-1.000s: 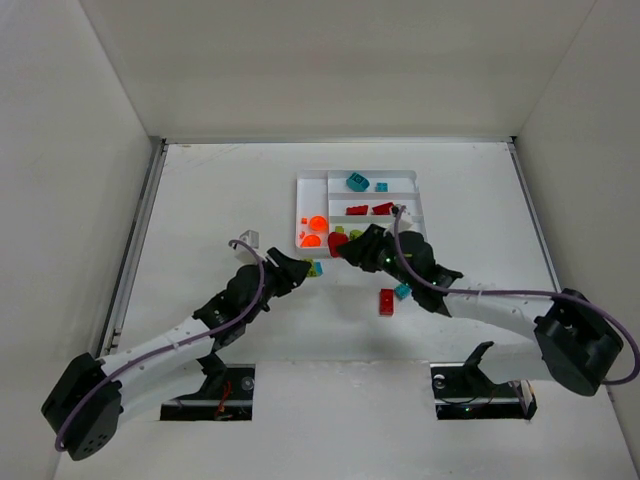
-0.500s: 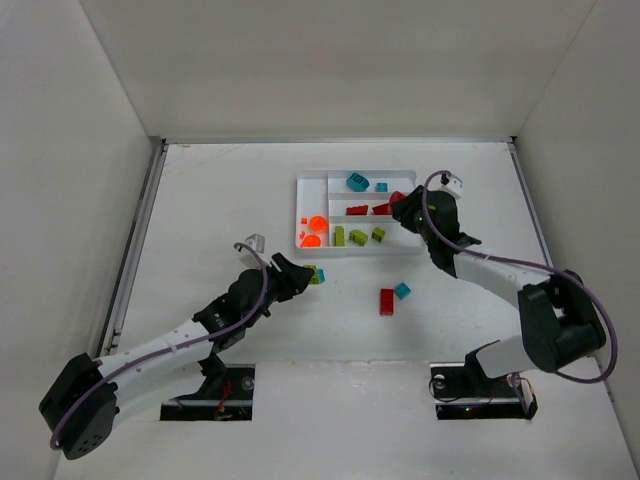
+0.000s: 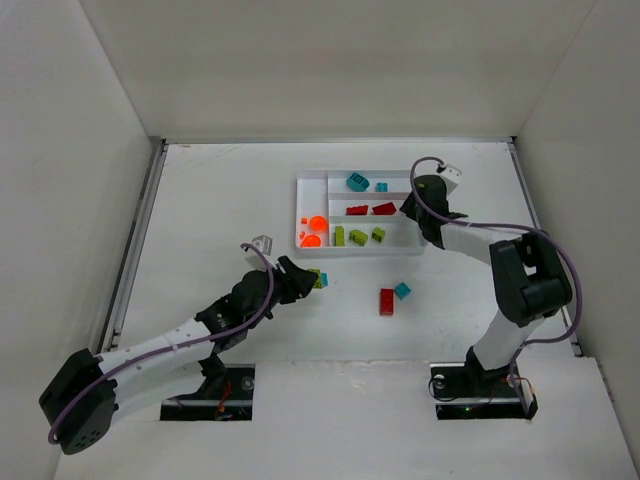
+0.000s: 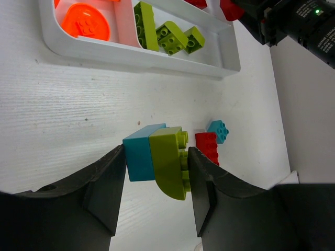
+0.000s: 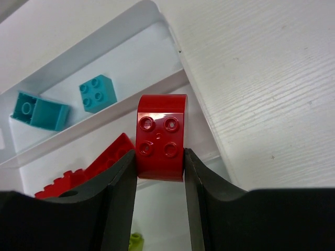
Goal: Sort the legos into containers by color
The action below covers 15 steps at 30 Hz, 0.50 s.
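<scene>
Tray mostly sorted. Right jaws clamp red brick over tray's red slot; left jaws clamp teal-lime pair near tray. Bench: red block, teal block unsorted.

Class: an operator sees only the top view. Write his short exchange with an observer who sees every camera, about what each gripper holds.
Operator: What is in the left gripper? I see only a speck of colour.
Observer: A joined pair: a teal brick stuck to a rounded lime piece.
Operator: And the right gripper? I can't make it out.
Observer: A red piece with four studs and a rounded end, clamped between the fingers by the tray's right end.
</scene>
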Motion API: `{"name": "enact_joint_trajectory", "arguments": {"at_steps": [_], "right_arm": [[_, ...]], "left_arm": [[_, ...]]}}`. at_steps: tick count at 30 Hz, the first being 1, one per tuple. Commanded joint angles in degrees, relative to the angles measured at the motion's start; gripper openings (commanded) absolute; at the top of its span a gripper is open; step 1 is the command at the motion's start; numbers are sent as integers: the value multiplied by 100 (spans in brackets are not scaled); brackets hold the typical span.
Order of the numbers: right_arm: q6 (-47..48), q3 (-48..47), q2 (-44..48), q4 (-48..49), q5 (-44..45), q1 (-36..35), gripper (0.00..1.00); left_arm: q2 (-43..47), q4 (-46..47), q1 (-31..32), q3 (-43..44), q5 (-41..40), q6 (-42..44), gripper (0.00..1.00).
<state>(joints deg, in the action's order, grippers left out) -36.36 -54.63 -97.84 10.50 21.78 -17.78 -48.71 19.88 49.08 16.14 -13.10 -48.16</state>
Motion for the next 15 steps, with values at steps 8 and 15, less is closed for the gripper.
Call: {"name": "enact_joint_trajectory", "arguments": {"at_steps": [8, 15], "right_arm": [[182, -154, 133, 48, 257, 25, 60], [226, 601, 941, 268, 239, -185, 65]], "left_arm": [[-51, 87, -52, 424, 413, -114, 20], [-253, 60, -342, 548, 1063, -351, 20]]}}
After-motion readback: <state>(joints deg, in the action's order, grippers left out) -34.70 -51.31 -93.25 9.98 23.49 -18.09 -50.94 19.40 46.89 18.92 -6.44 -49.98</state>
